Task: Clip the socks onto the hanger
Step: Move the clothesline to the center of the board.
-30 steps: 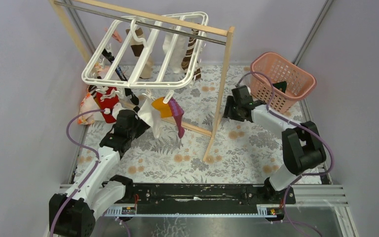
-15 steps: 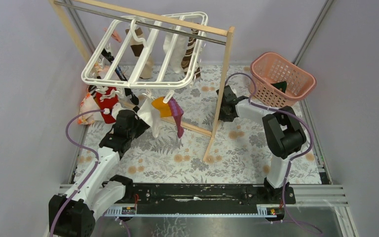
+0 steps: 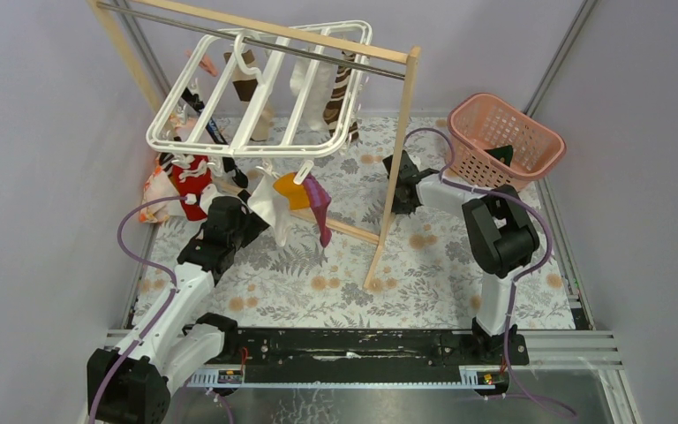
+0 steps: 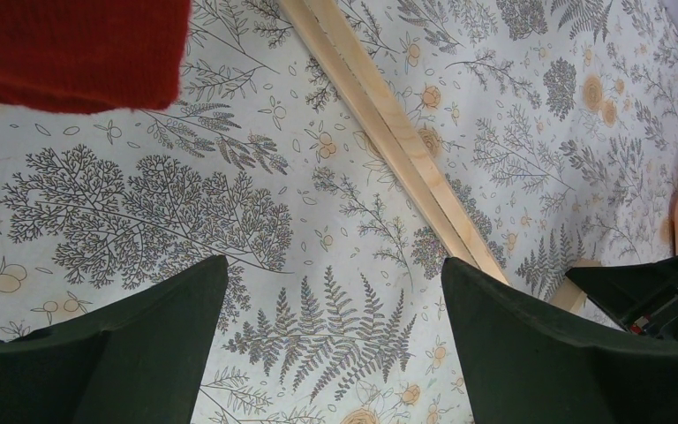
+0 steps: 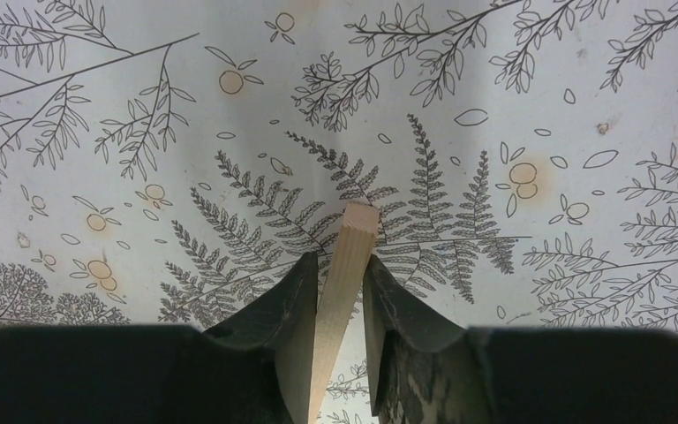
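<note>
The white hanger [image 3: 256,97] hangs by its hook from the rack's metal rod. Socks hang from its clips: red [image 3: 192,181], white [image 3: 269,208], orange [image 3: 296,193], purple [image 3: 318,208] at the front, brown-striped [image 3: 342,93] and others at the back. My left gripper [image 3: 240,223] is open and empty [image 4: 331,344] over the tablecloth, below the front socks; the red sock's edge [image 4: 71,49] shows above it. My right gripper [image 3: 395,181] is at the wooden rack's right post, its jaws closed narrowly around a wooden bar [image 5: 346,265].
The wooden rack [image 3: 395,168] stands across the back, with its foot bar [image 4: 388,124] lying on the floral tablecloth. The pink basket [image 3: 530,132] at the back right holds a dark sock [image 3: 501,155]. An orange-and-white cloth [image 3: 154,190] lies at the left edge.
My right arm has swung left from beside the basket to the rack's right post, and its jaws now sit around the wood. The left arm has not moved.
</note>
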Robot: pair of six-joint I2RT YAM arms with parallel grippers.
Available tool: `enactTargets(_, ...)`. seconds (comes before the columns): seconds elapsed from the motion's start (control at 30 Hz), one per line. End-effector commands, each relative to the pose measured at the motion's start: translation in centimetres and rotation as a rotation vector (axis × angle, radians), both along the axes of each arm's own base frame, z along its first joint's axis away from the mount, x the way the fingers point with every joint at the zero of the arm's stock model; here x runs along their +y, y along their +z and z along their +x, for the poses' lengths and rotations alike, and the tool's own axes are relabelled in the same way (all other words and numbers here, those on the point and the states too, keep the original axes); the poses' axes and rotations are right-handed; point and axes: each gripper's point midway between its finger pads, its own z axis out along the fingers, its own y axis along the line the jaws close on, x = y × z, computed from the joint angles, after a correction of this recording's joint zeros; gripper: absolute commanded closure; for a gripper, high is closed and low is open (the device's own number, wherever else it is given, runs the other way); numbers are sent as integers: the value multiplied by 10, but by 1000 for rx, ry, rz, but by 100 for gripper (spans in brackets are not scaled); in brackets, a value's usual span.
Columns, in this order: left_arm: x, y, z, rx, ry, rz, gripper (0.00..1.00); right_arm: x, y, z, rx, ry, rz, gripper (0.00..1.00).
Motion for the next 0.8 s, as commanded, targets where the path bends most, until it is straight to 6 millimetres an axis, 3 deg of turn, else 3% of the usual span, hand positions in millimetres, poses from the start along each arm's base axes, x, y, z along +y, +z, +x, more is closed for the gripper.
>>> enactTargets(0.0,0,11,0,-23,-6,13,1,1,-1,19,-47,-12,-41,73)
enactTargets(0.2,-3,9,2,-16,-20,10,1,-5,0,42,-82,-11,-99,76)
enactTargets(0.5,-5,10,2,-17,-30,4,1,-33,-4,86,-102,-86,-72,83)
enactTargets(0.77,-7,10,2,-12,-39,2,1,-48,4,109,-128,-97,-97,78)
